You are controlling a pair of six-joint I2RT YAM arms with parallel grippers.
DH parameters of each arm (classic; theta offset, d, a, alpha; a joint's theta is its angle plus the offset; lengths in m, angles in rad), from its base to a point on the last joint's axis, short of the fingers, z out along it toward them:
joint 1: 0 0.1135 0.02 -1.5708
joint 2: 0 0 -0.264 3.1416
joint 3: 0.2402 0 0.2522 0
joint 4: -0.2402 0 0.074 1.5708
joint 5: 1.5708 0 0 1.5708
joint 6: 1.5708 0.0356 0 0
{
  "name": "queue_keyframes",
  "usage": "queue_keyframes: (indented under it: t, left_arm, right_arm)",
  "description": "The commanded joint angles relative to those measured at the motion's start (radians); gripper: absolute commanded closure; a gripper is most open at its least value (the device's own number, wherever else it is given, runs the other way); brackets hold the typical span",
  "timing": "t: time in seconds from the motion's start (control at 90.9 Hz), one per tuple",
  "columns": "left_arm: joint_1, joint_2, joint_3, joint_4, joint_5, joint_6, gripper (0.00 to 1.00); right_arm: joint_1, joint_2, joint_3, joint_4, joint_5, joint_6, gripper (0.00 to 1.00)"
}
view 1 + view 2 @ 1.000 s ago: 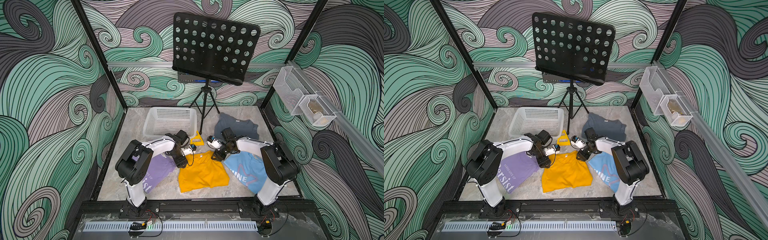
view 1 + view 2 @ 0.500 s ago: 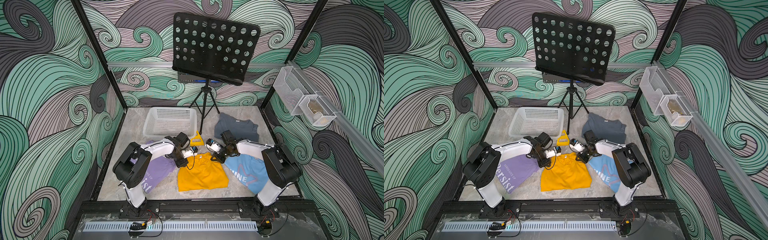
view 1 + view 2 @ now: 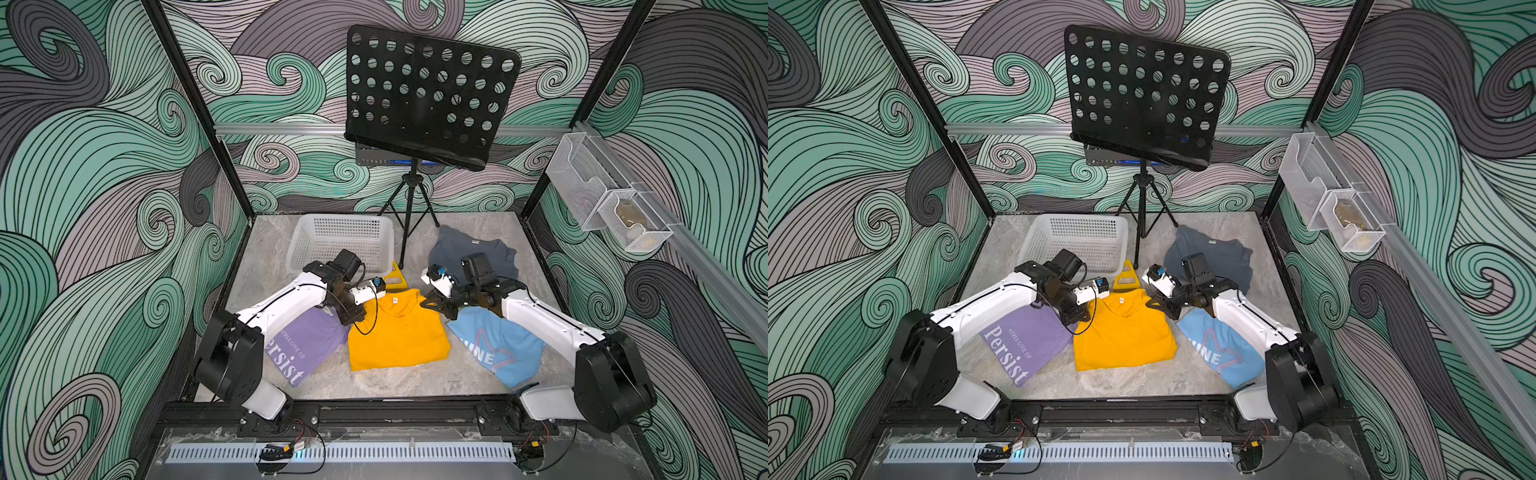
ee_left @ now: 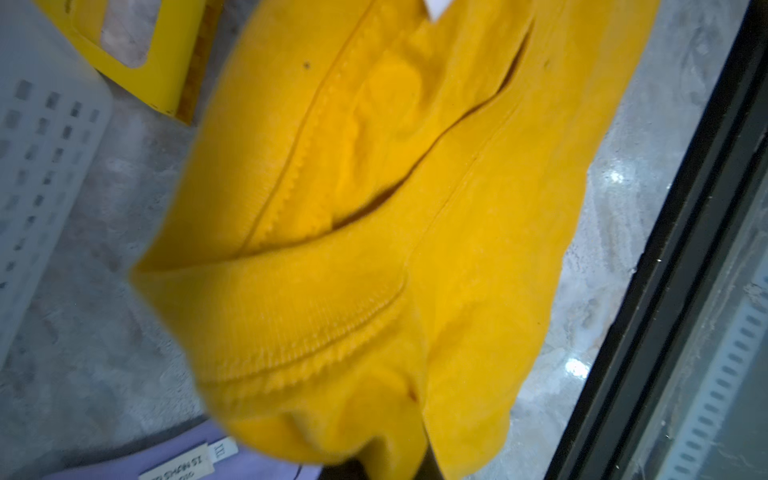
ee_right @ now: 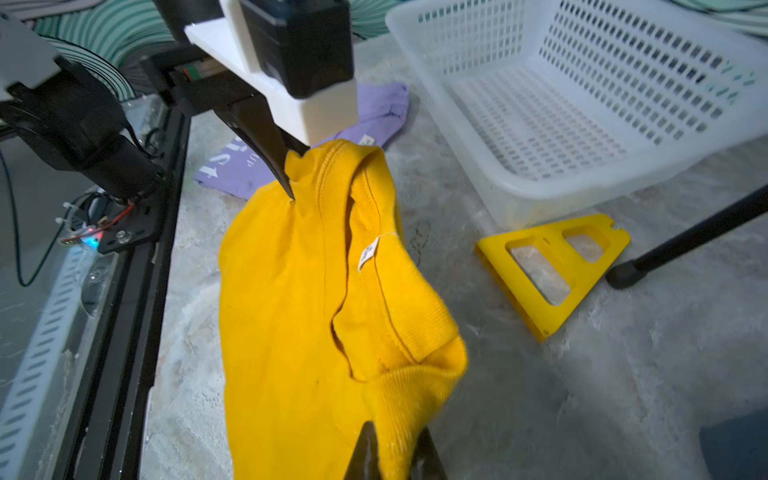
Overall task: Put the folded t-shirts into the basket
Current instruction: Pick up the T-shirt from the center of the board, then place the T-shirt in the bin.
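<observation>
Mustard t-shirt is being lifted mid-frame off the worktop, below the basket, its collar edge now bunched upward. Left fingers and right fingers, apart a second ago, are clamped on its two shoulder corners.

Swirl-walled cell, grey marbled floor.
I see teal-and-mauve wave walls, black corner posts, a perforated black music stand on its tripod at the back, mesh bins on a side wall.
</observation>
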Motion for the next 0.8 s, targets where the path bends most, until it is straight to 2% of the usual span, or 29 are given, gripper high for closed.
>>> queue_keyframes:
  t: [0.0, 0.187, 0.308, 0.528, 0.792]
  left_arm:
    - [0.040, -0.075, 0.117, -0.197, 0.005, 0.052, 1.00]
    - [0.133, -0.157, 0.321, -0.330, -0.066, 0.087, 1.00]
    - [0.221, -0.144, 0.460, -0.389, -0.098, 0.120, 1.00]
    - [0.383, 0.062, 0.802, -0.454, -0.113, 0.109, 1.00]
    - [0.464, 0.318, 1.090, -0.433, -0.120, 0.088, 1.00]
  right_arm:
    - [0.016, -0.043, 0.096, -0.002, -0.129, 0.005, 1.00]
    - [0.099, -0.045, 0.243, 0.063, -0.151, 0.115, 1.00]
    - [0.160, 0.020, 0.373, 0.103, -0.060, 0.195, 1.00]
    - [0.211, 0.219, 0.651, 0.156, 0.089, 0.353, 1.00]
    - [0.204, 0.471, 0.925, 0.169, 0.178, 0.412, 1.00]
